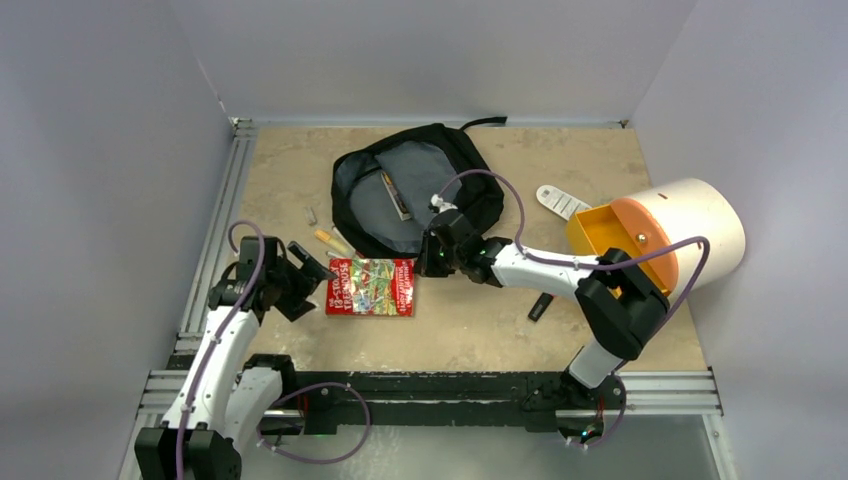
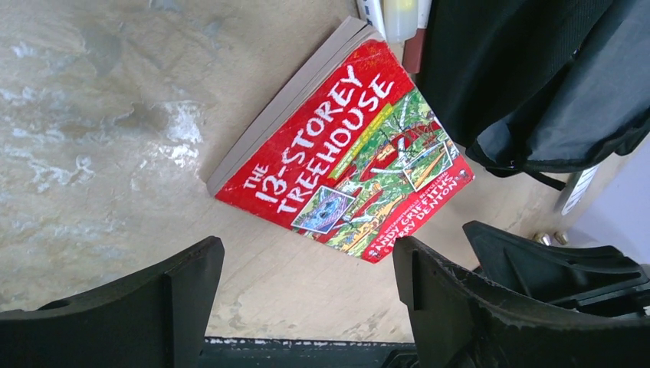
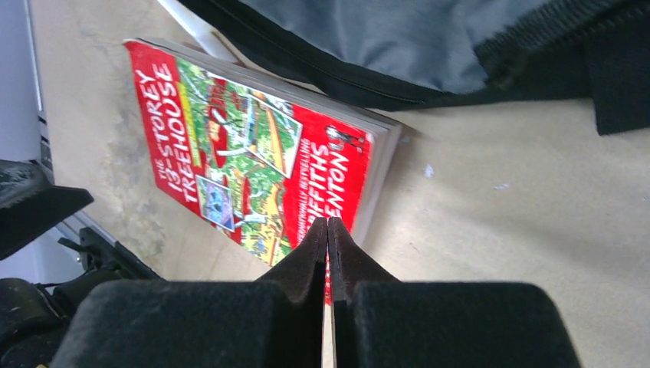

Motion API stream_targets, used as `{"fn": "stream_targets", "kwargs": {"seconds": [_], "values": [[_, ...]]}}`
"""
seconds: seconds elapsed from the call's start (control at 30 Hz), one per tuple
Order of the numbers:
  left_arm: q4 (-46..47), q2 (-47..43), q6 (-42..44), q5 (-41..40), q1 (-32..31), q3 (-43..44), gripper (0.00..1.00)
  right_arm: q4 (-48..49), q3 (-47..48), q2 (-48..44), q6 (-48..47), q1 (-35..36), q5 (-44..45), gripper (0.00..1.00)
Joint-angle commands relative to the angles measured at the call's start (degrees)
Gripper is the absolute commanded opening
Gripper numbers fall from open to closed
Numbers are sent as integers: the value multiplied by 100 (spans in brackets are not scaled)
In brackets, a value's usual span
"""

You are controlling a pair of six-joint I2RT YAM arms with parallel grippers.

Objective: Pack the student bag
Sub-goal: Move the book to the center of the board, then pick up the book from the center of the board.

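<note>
Left gripper (image 2: 306,247): I am holding its fingers apart, with nothing between them. The book (image 2: 345,153) is lying flat on the table (image 1: 480,330) just ahead of the tips, cover up, its spine edge angled toward the left finger. I judge the wide opening is meant to take the book's edge once I advance.

Right gripper (image 3: 328,230): the fingers are pressed together, and I see nothing between them. The tips are sitting at the book's opposite edge. From the wrist view I cannot tell whether they are touching the cover or hovering over it. Closed fingers suit pushing or pinning a thin flat thing, so I judge this arm is acting as a stop while the left arm approaches.

Beyond the right tips, the bag (image 1: 347,205) is lying open on the table, grey lining up, its near rim just past the book's far edge. The book is outside the bag. The mouth is facing the book, so a short slide or lift should carry it in. Risk: the soft rim may fold under and block entry.
</note>
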Motion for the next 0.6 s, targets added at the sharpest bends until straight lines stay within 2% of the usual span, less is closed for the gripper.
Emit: {"fn": "stream_targets", "kwargs": {"seconds": [0.0,0.17,0.27,0.47,0.57], "values": [[607,174,254,-15,-14,-38,81,313,-325,-439,283,-76,191,12],[1150,598,428,-266,-11,-122,79,887,-864,-612,657,-87,-84,49],[1729,843,557,-206,-24,-286,77,1031,-870,-481,708,-87,0,62],[2452,1429,713,-153,-67,-462,73,1259,-621,53,474,-109,10,72],[2622,1708,743,-141,-123,-471,70,1310,-496,328,344,-147,-44,73]]}}
